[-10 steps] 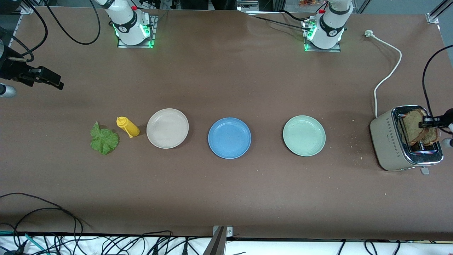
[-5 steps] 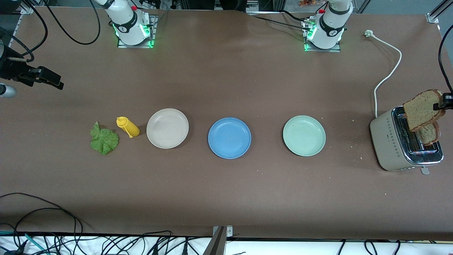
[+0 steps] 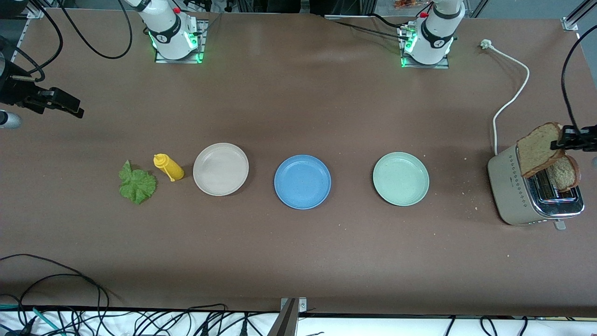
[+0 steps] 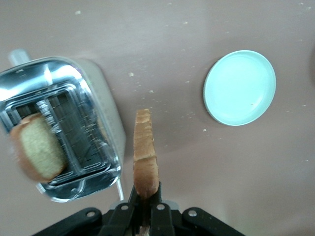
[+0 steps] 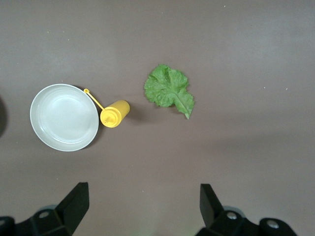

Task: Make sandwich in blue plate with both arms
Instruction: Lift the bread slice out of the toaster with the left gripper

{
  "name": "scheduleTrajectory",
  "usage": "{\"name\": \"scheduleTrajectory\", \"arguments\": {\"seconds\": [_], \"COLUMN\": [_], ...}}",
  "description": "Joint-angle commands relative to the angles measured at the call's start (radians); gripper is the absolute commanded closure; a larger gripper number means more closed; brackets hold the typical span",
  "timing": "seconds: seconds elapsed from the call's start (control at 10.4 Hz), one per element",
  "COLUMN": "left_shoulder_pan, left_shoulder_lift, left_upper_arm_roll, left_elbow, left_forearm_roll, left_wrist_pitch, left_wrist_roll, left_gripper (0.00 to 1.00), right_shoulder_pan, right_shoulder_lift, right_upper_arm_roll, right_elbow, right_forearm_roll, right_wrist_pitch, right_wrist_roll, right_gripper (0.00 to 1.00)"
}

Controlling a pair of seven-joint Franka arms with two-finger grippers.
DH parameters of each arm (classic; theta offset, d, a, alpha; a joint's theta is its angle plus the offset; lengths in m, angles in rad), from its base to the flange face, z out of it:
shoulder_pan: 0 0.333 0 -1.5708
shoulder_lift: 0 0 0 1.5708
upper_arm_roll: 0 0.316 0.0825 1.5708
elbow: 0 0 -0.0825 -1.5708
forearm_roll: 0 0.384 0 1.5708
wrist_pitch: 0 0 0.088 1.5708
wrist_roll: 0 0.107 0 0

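Observation:
My left gripper (image 3: 562, 138) is shut on a brown bread slice (image 3: 537, 149) and holds it in the air over the toaster (image 3: 515, 191); the left wrist view shows the slice edge-on (image 4: 144, 152) between the fingers. A second bread slice (image 3: 563, 174) stands in the toaster's slot, also in the left wrist view (image 4: 38, 151). The blue plate (image 3: 302, 181) lies bare at mid table. The green lettuce leaf (image 3: 136, 183) lies at the right arm's end, also in the right wrist view (image 5: 168, 90). My right gripper (image 3: 67, 108) (image 5: 143, 206) is open and empty, high over that end, waiting.
A beige-white plate (image 3: 220, 168) and a yellow squeeze bottle (image 3: 168, 167) lie between the lettuce and the blue plate. A pale green plate (image 3: 400, 178) lies between the blue plate and the toaster. The toaster's white cord (image 3: 511, 93) runs toward the left arm's base. Crumbs lie around the toaster.
My left gripper has lifted the bread slice up out of the toaster and now carries it over the toaster's edge toward the plates. The right arm has not moved.

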Motion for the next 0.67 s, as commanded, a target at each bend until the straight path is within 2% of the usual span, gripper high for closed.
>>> {"name": "scheduleTrajectory", "arguments": {"seconds": [0.0,0.1,0.19,0.29,0.38,0.48,0.58], "left_shoulder_pan": [-0.057,-0.102,-0.174,-0.29,-0.392,-0.438,-0.459], "left_shoulder_lift": [0.05,0.045,0.038,0.025,0.024,0.03,0.033], "left_upper_arm_roll": [0.004,0.009,0.047,0.153,0.258,0.291,0.29], "left_elbow": [0.023,0.014,0.004,-0.014,-0.038,-0.077,-0.127], "left_forearm_roll": [-0.12,-0.147,-0.173,-0.237,-0.362,-0.491,-0.577], "left_wrist_pitch": [-0.004,0.032,0.036,0.037,0.039,0.078,0.158], "left_wrist_roll": [-0.002,-0.037,-0.077,-0.105,-0.135,-0.157,-0.186], "left_gripper": [1.0,1.0,1.0,1.0,1.0,1.0,1.0], "right_shoulder_pan": [-0.002,-0.002,-0.002,-0.002,-0.002,-0.002,-0.002], "right_shoulder_lift": [0.0,0.0,0.0,0.0,0.0,0.0,0.0], "right_upper_arm_roll": [-0.001,-0.001,-0.001,-0.001,-0.001,-0.001,-0.001], "right_elbow": [0.015,0.015,0.015,0.015,0.015,0.015,0.015], "right_forearm_roll": [-0.004,-0.004,-0.004,-0.004,-0.004,-0.004,-0.002], "right_wrist_pitch": [-0.021,-0.02,-0.02,-0.02,-0.02,-0.02,-0.02], "right_wrist_roll": [-0.009,-0.009,-0.009,-0.009,-0.009,-0.009,-0.009], "right_gripper": [0.0,0.0,0.0,0.0,0.0,0.0,0.0]}}
